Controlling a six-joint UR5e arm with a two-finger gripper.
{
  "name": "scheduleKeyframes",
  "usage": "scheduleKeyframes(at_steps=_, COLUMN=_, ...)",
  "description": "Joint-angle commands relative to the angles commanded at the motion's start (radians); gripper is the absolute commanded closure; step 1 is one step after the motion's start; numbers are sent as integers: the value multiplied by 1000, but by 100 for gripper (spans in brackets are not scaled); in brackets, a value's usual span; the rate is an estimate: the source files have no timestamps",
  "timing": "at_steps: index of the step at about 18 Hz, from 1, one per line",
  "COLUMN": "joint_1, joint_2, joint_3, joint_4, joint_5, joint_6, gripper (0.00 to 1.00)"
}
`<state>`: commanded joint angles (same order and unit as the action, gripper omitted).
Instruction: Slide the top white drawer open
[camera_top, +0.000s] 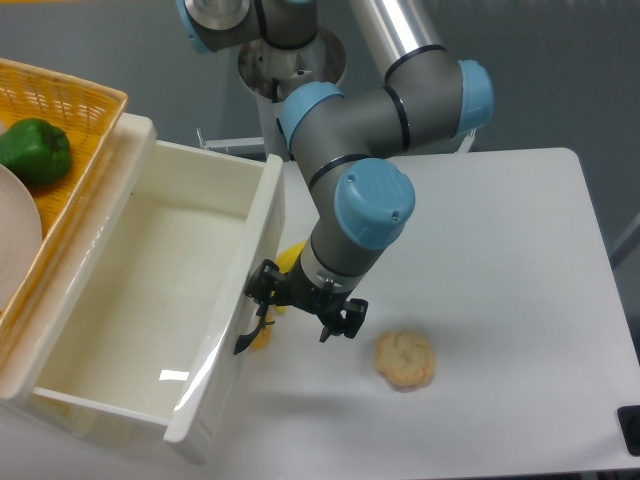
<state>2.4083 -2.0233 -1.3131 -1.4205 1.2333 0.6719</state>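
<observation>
Your gripper (305, 312) with jaws spread apart, one finger by the black handle (252, 330), top drawer (150, 300) pulled far out just left of the jaws, bun (405, 359) to their right

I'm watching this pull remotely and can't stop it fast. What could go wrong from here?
The drawer is already far out, and further pulling might bring it off its runners or tip it. A yellow object lies right by the drawer front under the gripper, but low enough for the drawer to slide over it. The bun sits near the arm's path but low enough for the gripper to pass over it.
</observation>
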Motion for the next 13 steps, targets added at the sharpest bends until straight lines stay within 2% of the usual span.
scheduleKeyframes(at_steps=13, joint_1=3, joint_2=5, joint_3=-17, joint_4=-2, joint_5=-26, joint_6=-14, gripper=0)
